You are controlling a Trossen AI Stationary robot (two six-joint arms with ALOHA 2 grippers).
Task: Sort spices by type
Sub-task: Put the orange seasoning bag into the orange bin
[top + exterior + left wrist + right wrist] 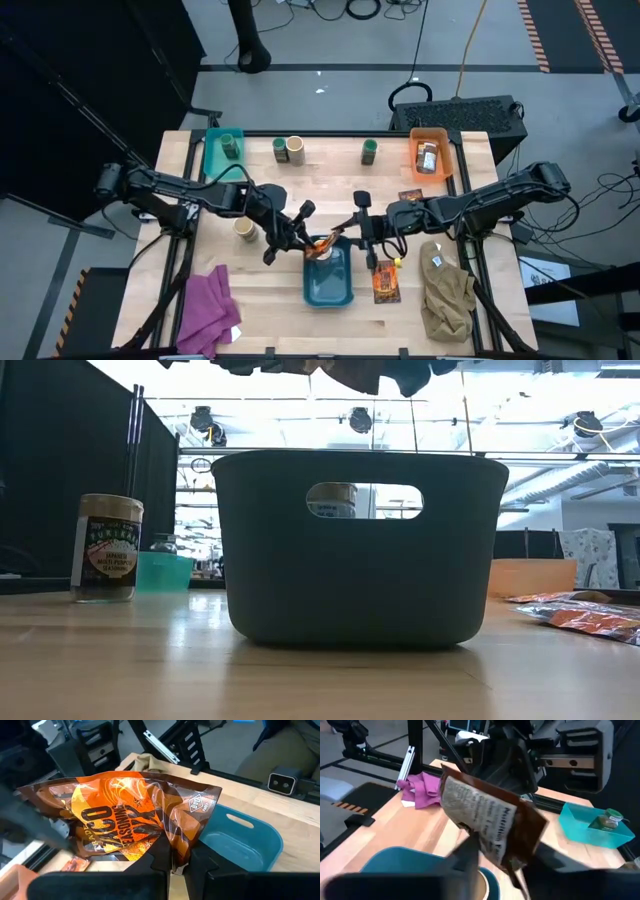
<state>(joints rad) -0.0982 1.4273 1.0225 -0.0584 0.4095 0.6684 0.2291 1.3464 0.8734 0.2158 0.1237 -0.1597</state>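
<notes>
- Where the two dark arms meet over the middle of the pale wooden table point(300, 190), a flat, crinkled orange-and-black packet point(322, 246) hangs in the air just above the far-left rim of the deep blue bin point(329, 278).
- The left gripper point(179, 857) has its two dark fingers pressed narrow on the packet's lower edge; the glossy foil bulges and creases above them.
- The right gripper point(506, 865) reaches the same packet from the other side, its fingers on either side of the printed back panel; whether they actually pinch the foil I cannot tell.
- The blue bin is a smooth, round-cornered plastic tub with slot handles; in the low view it looks dark and fills the middle.
- A second orange-and-black packet point(386, 282) lies flat on the table just right of the bin.
- A third packet point(411, 195) lies near the orange tray point(430, 135), which holds a dark jar point(428, 158).
- A green jar point(231, 146) stands in the teal tray point(209, 158) at the far left.
- Another green jar point(369, 151) stands alone along the far edge.
- A cream-topped jar and a green jar stand close together along the far edge, and another cream-topped jar sits by the left arm.
- A rumpled purple cloth point(206, 310) lies at the near left, a khaki cloth point(446, 290) at the near right.
</notes>
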